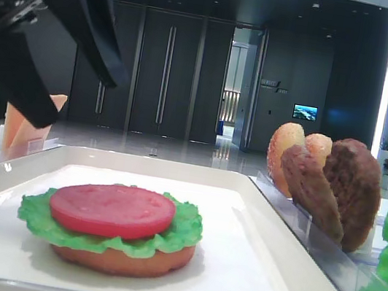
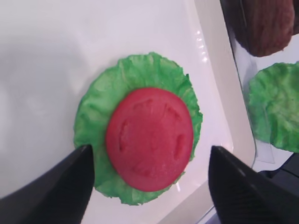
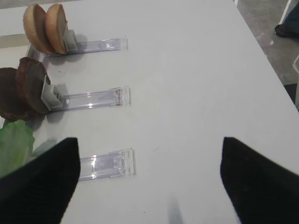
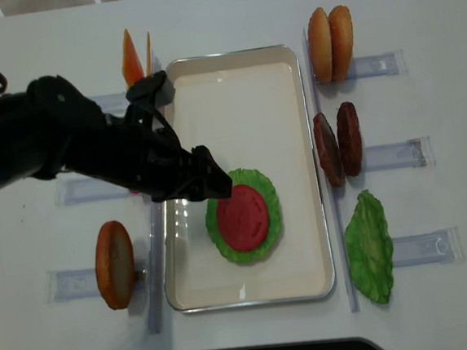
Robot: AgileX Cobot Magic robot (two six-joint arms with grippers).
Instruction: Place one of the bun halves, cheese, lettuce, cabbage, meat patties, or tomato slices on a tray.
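One tomato (image 2: pixel 149 138) lies on lettuce (image 2: pixel 100 107) mid-tray (image 4: pixel 251 284); low view alone shows bun (image 1: pixel 120 259) beneath. Left gripper (image 2: pixel 149 186) hovers wide, empty. Right gripper (image 3: pixel 149 182) wide over table (image 3: pixel 196 70).

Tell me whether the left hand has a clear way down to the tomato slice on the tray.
Probably yes: the left hand is open behind and to the left of the tomato slice, which tops the lettuce uncovered.
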